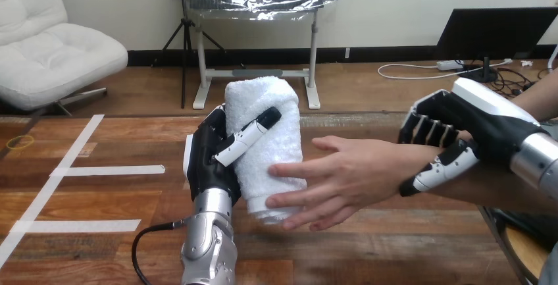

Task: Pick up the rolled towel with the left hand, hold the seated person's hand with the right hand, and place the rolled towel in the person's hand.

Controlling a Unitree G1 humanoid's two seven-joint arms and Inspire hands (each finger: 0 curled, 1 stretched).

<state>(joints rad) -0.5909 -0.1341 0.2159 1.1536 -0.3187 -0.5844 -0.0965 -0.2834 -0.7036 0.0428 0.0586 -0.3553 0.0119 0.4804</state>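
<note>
Head view: the left robot hand (207,160) is wrapped round a rolled towel (263,114), its thumb lying across the front of the white roll and keeping it upright over the table (99,199). The right robot hand (474,127) is closed on the person's wrist (395,156), fingers curled over the top and thumb below. The person's hand (349,180) reaches in from the right, open, fingertips touching the towel's lower part. White tape strips (108,170) lie on the table at the left.
</note>
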